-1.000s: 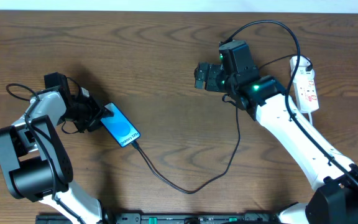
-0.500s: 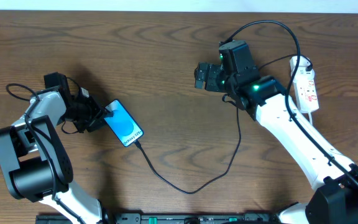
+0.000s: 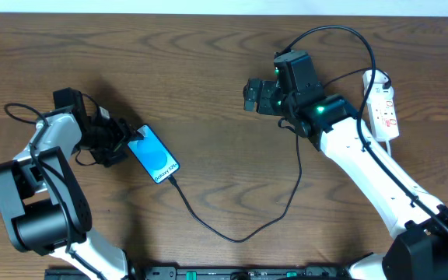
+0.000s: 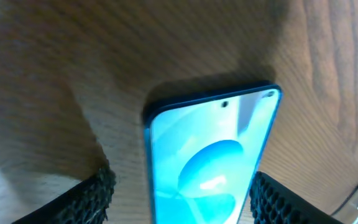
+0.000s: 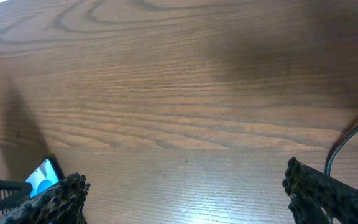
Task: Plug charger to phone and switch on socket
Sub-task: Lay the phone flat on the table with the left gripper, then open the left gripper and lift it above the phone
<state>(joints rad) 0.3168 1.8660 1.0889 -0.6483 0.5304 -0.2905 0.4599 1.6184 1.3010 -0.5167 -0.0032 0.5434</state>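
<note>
Phone (image 3: 155,155): bright blue screen, paler blue circle, black edge.
Charger (image 3: 239,239): black.
Socket (image 3: 383,109): white, small red marks.
Table (image 3: 169,62): dark brown, streaked wood grain.
Right arm (image 3: 364,159): white and black, green lights.
Left pads (image 4: 95,196): black, cross-hatched.

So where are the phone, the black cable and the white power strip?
phone (image 3: 154,156), overhead view, middle of the blue screen.
cable (image 3: 239,239), overhead view, bottom of its loop.
power strip (image 3: 384,110), overhead view, its white face.
</note>
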